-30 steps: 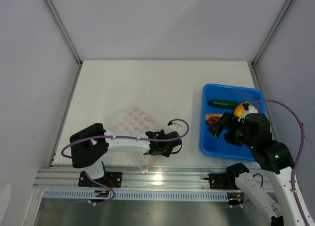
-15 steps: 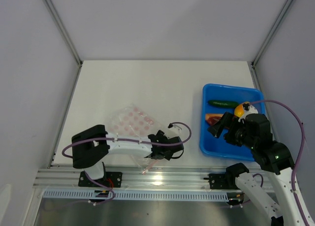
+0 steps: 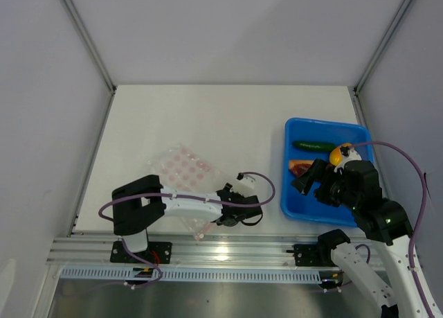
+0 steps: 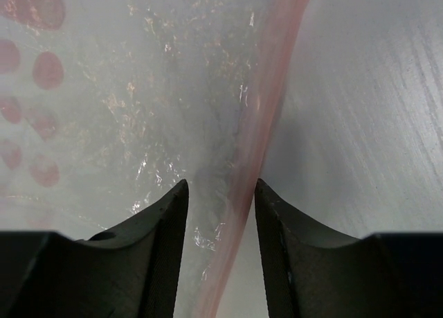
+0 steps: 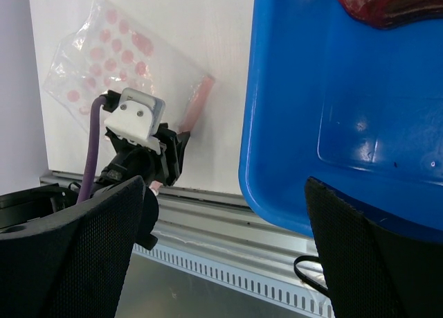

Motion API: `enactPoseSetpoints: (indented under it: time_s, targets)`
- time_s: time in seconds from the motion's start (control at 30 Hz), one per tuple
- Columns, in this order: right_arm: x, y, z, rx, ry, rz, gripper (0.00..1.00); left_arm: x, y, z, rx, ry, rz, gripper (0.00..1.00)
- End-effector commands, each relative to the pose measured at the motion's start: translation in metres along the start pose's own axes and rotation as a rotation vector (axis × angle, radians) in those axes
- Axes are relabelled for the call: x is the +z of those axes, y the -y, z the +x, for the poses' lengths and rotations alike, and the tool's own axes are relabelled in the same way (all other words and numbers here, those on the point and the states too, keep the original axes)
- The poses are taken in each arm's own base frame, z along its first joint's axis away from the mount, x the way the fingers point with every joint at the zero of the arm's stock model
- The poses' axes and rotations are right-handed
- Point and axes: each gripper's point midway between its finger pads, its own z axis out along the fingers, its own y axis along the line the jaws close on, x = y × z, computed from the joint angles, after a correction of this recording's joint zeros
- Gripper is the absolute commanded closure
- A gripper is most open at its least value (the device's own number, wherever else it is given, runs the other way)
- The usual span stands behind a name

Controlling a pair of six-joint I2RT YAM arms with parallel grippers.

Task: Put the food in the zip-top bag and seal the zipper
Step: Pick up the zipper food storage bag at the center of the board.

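The clear zip-top bag (image 3: 181,169) with pink dots lies flat on the white table at the near left. Its pink zipper (image 4: 266,117) runs between the fingers of my left gripper (image 4: 220,186), which is low over the bag's near edge (image 3: 220,216) and narrowly open, not pinching the strip. The green cucumber (image 3: 313,145), the yellow-orange piece (image 3: 337,154) and the red-brown piece (image 3: 300,168) lie in the blue tray (image 3: 294,207). My right gripper (image 3: 308,181) hovers wide open and empty over the tray's near left part (image 5: 225,186).
The blue tray (image 5: 311,124) stands at the right of the table. A metal rail (image 3: 228,249) runs along the near edge below both arms. White walls and frame posts close in the table on three sides.
My left arm's elbow has swung right and its gripper has turned at the zipper. The bag has slid slightly left. The right arm has not moved.
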Motion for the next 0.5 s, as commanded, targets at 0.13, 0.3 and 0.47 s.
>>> enactPoseSetpoints:
  time_s: [0.13, 0.3, 0.47]
  targets:
    - [0.0003, -0.0045, -0.0002, 0.008, 0.004, -0.029, 0.01, 0.0025, -0.0059, 0.0014, 0.008, 0.010, -0.049, 0.65]
    - [0.0009, -0.0038, 0.0010, 0.009, 0.000, -0.027, 0.01, 0.0016, -0.0074, 0.0014, 0.003, 0.017, -0.044, 0.71]
    - [-0.0007, -0.0045, 0.0009, 0.009, 0.004, -0.032, 0.01, 0.0007, -0.0110, 0.0025, 0.007, 0.017, -0.058, 0.72]
